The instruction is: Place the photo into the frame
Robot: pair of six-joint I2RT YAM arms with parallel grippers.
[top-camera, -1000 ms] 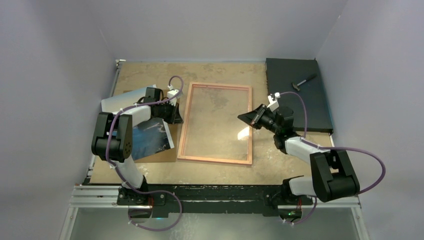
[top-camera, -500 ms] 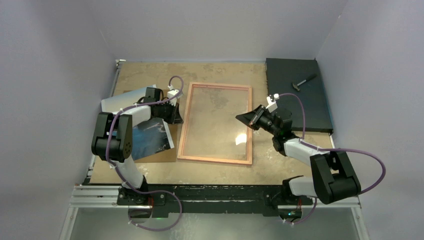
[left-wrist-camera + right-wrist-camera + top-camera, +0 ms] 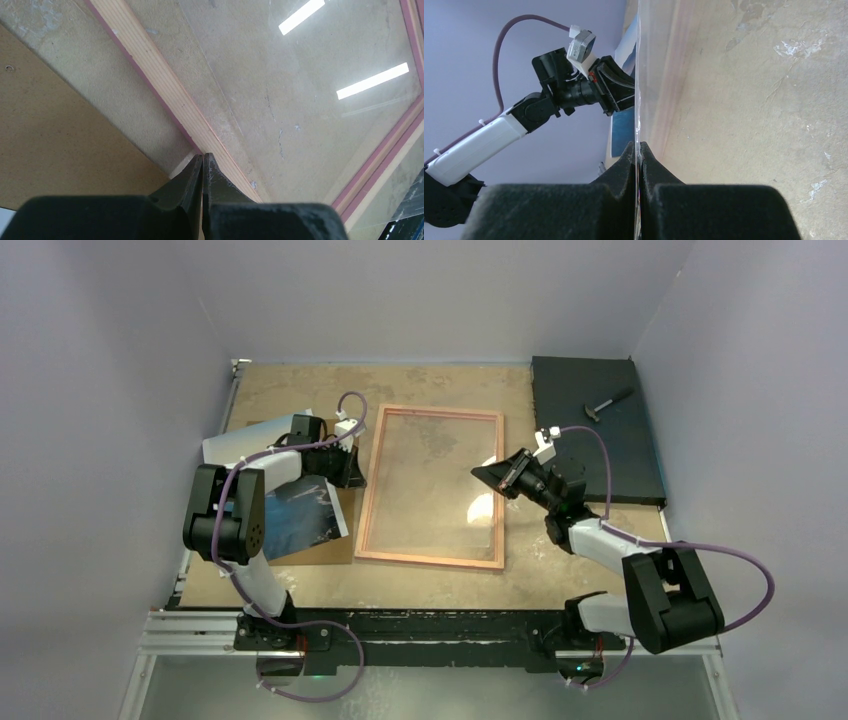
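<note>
While the right gripper (image 3: 637,148) is seemingly pinching the edge of the clear pane (image 3: 430,485), the photo (image 3: 300,517) is lying left of it, beside the left gripper (image 3: 202,160), whose jaws are pressing together.

The 2 arms reach forward, wrists turned inward toward each other. Left gripper (image 3: 352,468) is closed tight, tips low; right gripper (image 3: 480,474) pinches the clear pane (image 3: 638,75).
</note>
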